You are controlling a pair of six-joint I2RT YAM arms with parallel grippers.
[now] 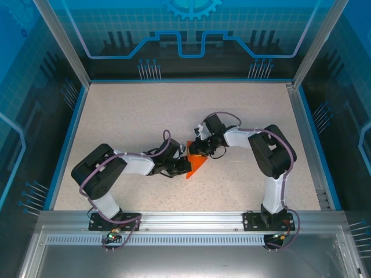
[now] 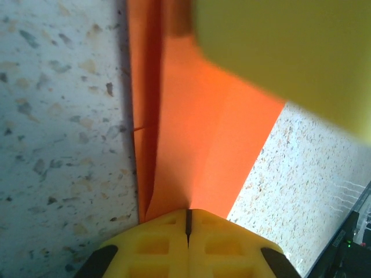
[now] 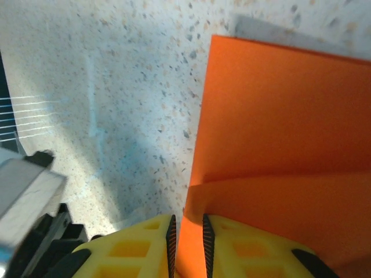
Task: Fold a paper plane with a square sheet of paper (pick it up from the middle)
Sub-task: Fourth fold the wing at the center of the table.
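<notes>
I can read no lettering, number, brand or label on any of my feeds. The nearest thing to a sign is a blue gear emblem (image 1: 193, 7) printed at the top of the back wall panel (image 1: 116, 29), beyond the far edge of the table (image 1: 127, 116), with a blue circuit-style outline (image 1: 191, 56) drawn beneath it. The orange sheet of paper (image 3: 278, 116) is plain on the faces I can see.

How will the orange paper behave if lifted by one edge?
Probably floppy and light: the paper is a thin sheet. Its folds likely stiffen it lengthwise. Pinched by the left tool only, it may tear if both tools grip it and pull apart.
</notes>
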